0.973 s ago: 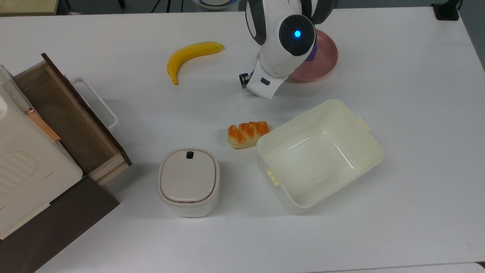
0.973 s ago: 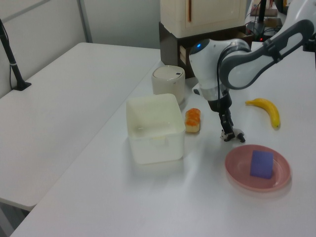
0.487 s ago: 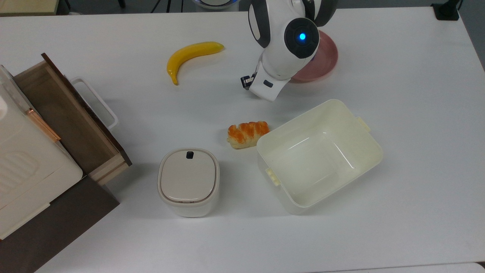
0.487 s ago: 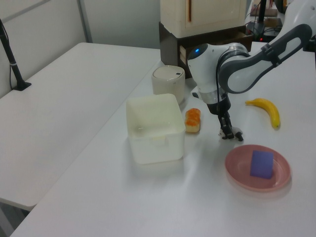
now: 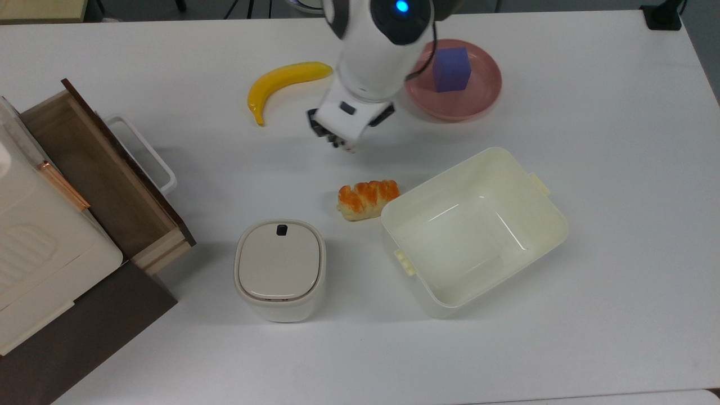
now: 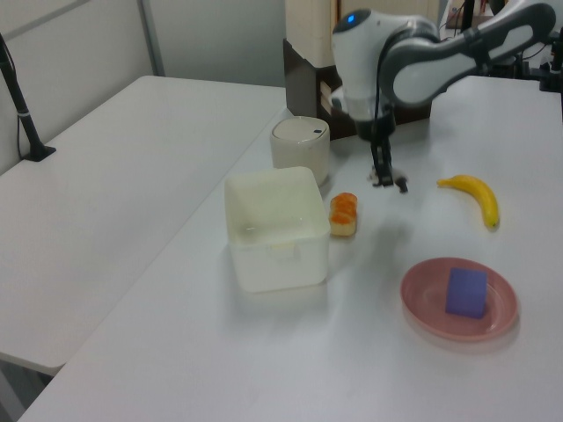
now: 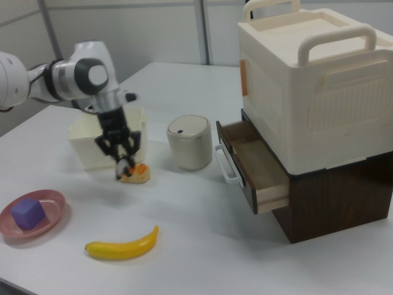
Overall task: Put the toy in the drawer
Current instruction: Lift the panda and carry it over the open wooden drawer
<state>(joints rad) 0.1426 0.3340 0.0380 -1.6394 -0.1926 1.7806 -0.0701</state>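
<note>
- End effector [image 7: 124,161], pointing down and raised above the counter [image 5: 590,315], with its 2 fingers closed on the toy [image 7: 124,165], a small black-and-white panda.
- In the top view, end effector [image 5: 344,142] between the banana [image 5: 279,82] and the bread roll [image 5: 368,198].
- Purple cube [image 5: 451,68] on the pink plate [image 5: 484,93], at the top view's right of the arm.
- Cream tub [image 5: 540,247] just beside the roll; lidded bin [image 5: 279,269] near it.
- Drawer [image 5: 107,185] pulled open at the top view's left, well apart from the toy; white handle [image 5: 147,152] facing the counter.
</note>
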